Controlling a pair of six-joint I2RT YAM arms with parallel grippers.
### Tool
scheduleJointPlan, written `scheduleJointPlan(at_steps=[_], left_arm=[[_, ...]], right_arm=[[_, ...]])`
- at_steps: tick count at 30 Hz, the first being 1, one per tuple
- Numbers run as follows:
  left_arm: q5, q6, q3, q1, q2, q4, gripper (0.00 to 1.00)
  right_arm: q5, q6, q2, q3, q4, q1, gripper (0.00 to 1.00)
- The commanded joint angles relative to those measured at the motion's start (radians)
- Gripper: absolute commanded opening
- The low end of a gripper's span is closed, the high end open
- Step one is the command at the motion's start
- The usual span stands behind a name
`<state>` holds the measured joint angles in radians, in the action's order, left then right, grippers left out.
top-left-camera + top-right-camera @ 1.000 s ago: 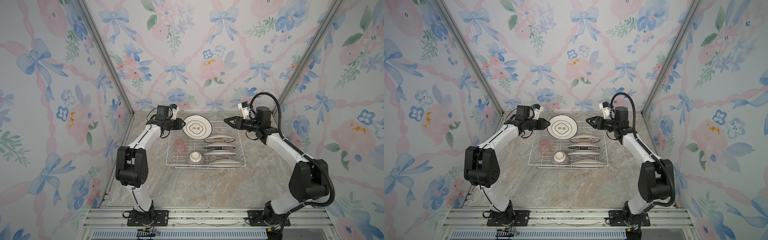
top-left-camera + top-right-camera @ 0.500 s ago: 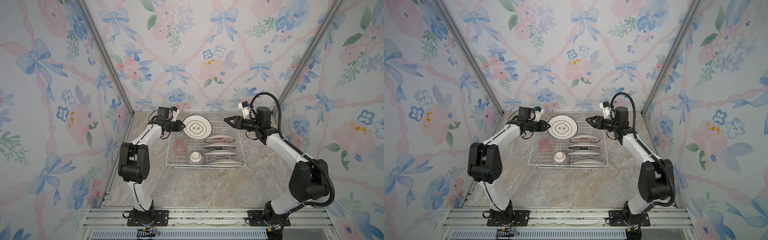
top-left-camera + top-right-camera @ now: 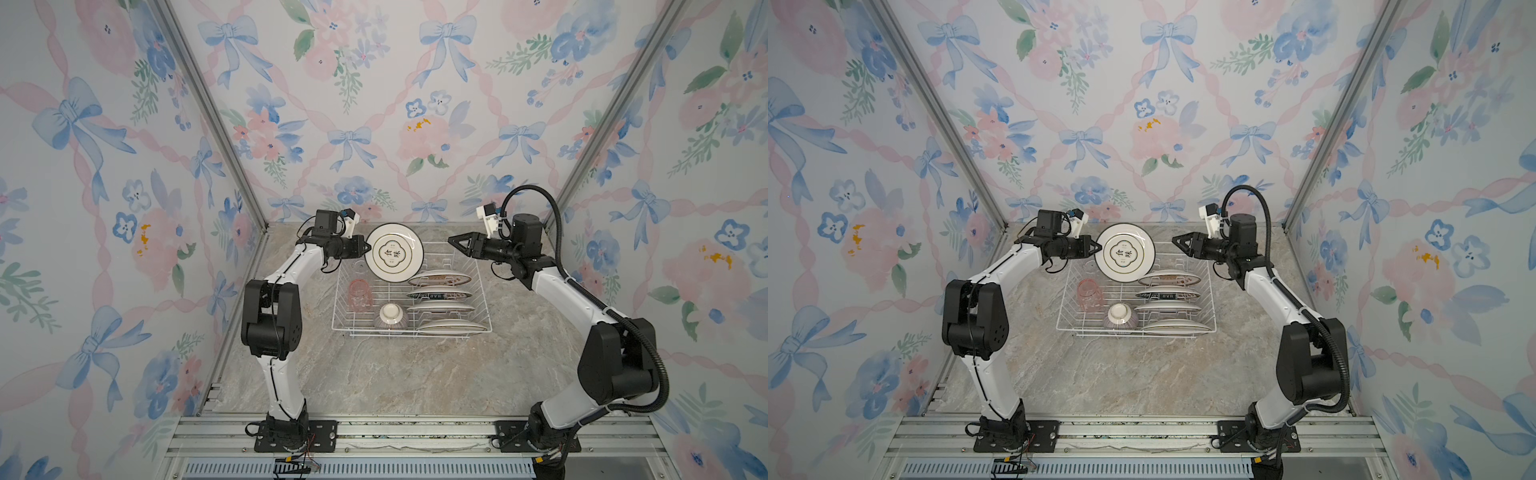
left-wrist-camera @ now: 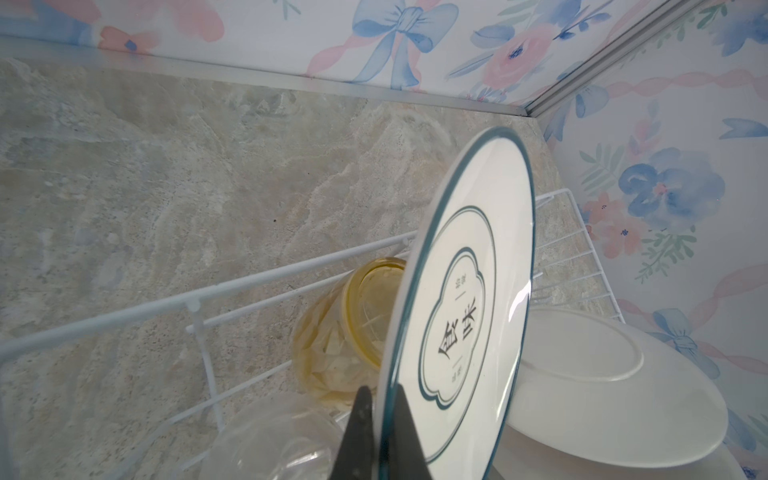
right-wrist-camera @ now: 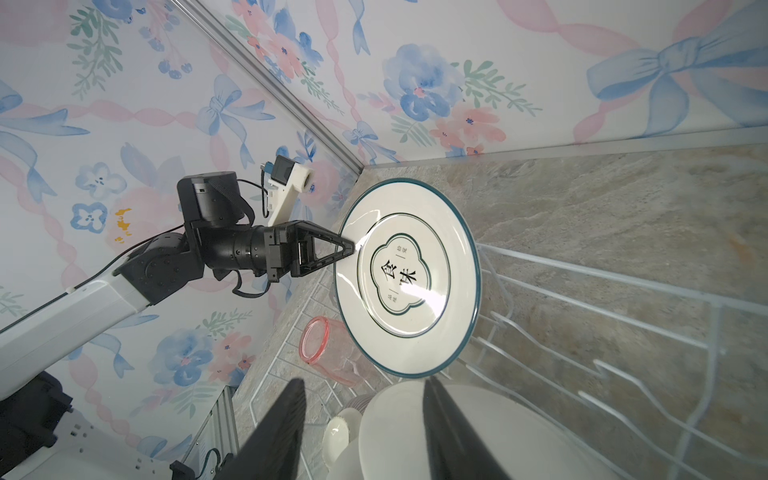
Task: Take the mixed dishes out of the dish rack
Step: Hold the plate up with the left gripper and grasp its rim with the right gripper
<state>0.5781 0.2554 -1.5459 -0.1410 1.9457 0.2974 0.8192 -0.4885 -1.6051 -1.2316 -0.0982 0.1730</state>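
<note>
At far end of dish rack (image 3: 485, 293), on marble tabletop (image 3: 395, 374): left gripper (image 3: 368, 248) clamped on left rim of printed plate (image 3: 395, 252). One black finger on each face, clear in left wrist view (image 4: 380, 390). Plate upright, printed side toward the top cameras, with a teal edge line and dark characters in a scalloped frame at centre. Lower edge over the rack's far end, overlapping the farthest slotted plate in both top views. Contact with the wires not discernible.

Right gripper (image 3: 450, 240) in the air beside the rack's far right corner. Jaws apart, nothing between them, tips aimed at the held plate but well apart from it. Same in right wrist view (image 5: 363, 380): two black fingers spread, held plate beyond them.

Right half of rack: four slotted plates (image 3: 440, 307) on edge in a row between the prongs, near to far.

Left half of rack: pink tumbler (image 3: 359, 293) mid-way along, orientation hard to call. Purple-striped bowl (image 3: 390, 318) just nearer, upside down, white foot up, beside the nearest slotted plate.

Far left corner, left wrist view only: yellow tumbler (image 4: 345, 332) inside the wire wall, partly hidden behind the held plate. Clear tumbler (image 4: 270, 440) next to it, close to the left gripper's fingers. Both mostly hidden in the top views.
</note>
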Motion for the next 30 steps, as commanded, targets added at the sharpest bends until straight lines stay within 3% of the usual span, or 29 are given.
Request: scheduleJointPlan(at_steps=[1,5,10,19,30], left_arm=[[0.023,-0.015,-0.015,0.002,0.029,0.02,0.0],[0.071,0.005,-0.024,0.008,0.029,-0.015,0.0],[0.172,0.138,0.049,0.034,-0.02,-0.243,0.0],[0.268,0.283,0.133,0.03,-0.109,-0.495,0.0],[0.261,0.286,0.153,-0.035,-0.169,-0.516,0.0]], right_arm=[[0.01,-0.009,-0.01,0.011,-0.027,0.002,0.48],[0.02,-0.007,-0.021,0.009,-0.04,0.004,0.48],[0.036,-0.011,-0.034,0.01,-0.066,0.008,0.48],[0.047,-0.013,-0.08,0.011,-0.121,0.01,0.48],[0.063,-0.051,-0.119,-0.01,-0.189,0.048,0.48]])
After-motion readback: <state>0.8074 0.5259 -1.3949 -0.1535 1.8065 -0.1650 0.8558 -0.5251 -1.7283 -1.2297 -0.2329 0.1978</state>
